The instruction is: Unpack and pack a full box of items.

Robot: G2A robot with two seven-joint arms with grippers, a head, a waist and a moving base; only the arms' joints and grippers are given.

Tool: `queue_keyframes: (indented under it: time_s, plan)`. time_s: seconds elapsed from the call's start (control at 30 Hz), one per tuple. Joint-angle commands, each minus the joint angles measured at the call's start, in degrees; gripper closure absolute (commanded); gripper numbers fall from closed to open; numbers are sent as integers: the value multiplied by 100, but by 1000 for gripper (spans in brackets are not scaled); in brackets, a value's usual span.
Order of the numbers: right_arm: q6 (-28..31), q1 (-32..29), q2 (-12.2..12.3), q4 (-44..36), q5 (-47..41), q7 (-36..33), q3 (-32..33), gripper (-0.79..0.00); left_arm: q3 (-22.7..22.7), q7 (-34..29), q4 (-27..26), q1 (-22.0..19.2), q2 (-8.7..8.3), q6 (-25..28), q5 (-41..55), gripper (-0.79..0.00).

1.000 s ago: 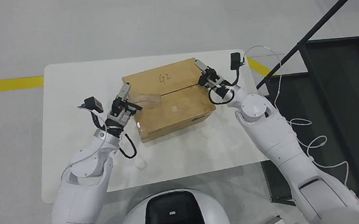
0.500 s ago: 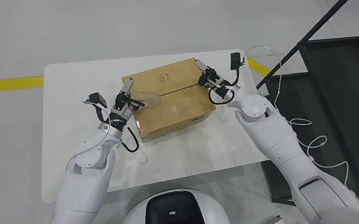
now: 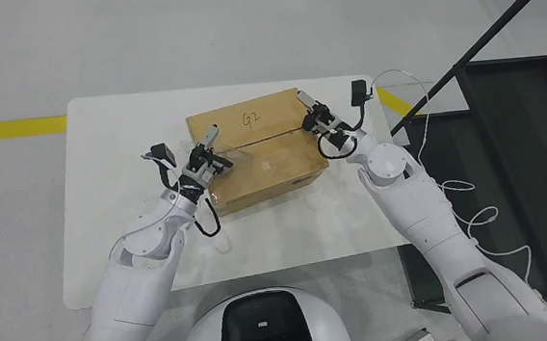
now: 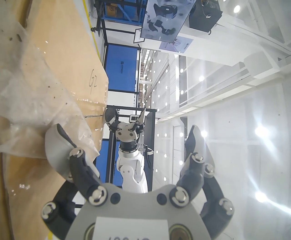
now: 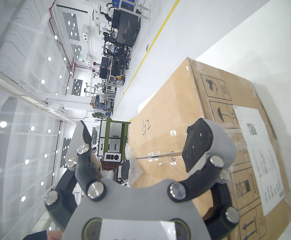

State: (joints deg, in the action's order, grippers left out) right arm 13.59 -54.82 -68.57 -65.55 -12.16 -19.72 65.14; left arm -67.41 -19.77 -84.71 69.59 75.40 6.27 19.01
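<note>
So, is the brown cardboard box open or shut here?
Shut. The top flaps of the brown cardboard box lie flat, meeting along the centre seam; crumpled clear tape is lifted at one end.

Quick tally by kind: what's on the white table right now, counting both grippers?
Brown cardboard box: 1
Crumpled clear plastic film, on the box top by its seam: 1
Grippers: 2, left gripper and right gripper, both open
Total: 4

White table on grey floor w/ yellow line; black metal frame beside table's right edge.
</note>
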Motion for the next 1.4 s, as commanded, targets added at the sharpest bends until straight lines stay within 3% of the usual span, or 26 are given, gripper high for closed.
queue_keyframes:
  time_s: [0.0,0.2,0.6,0.63,0.67,0.7,0.73,0.83,0.97,1.03,1.1,1.37]
  plan:
    - [0,0,0,0,0,0,0,-785,-18,35,-41,44,-2,2,-24,-785]
    - [0,0,0,0,0,0,0,-785,-40,73,-35,66,6,4,-13,-785]
    - [0,0,0,0,0,0,0,-785,249,226,545,-520,144,-54,176,-785]
    - [0,0,0,0,0,0,0,-785,266,234,580,-551,153,-59,182,-760]
    - [0,0,0,0,0,0,0,-785,277,238,606,-573,160,-53,187,-680]
    - [0,0,0,0,0,0,0,-785,286,237,613,-591,166,-27,181,-573]
    - [0,0,0,0,0,0,0,-785,287,243,604,-596,172,33,180,-409]
    - [0,0,0,0,0,0,0,-785,255,291,548,-561,181,261,172,-308]
    - [0,0,0,0,0,0,0,-785,194,257,418,-489,174,650,38,-376]
    - [0,0,0,0,0,0,0,-785,157,266,331,-425,167,733,-24,-622]
    - [0,0,0,0,0,0,0,-785,119,260,258,-368,161,694,-38,-785]
    - [0,0,0,0,0,0,0,-785,27,275,310,-341,151,429,-142,-785]
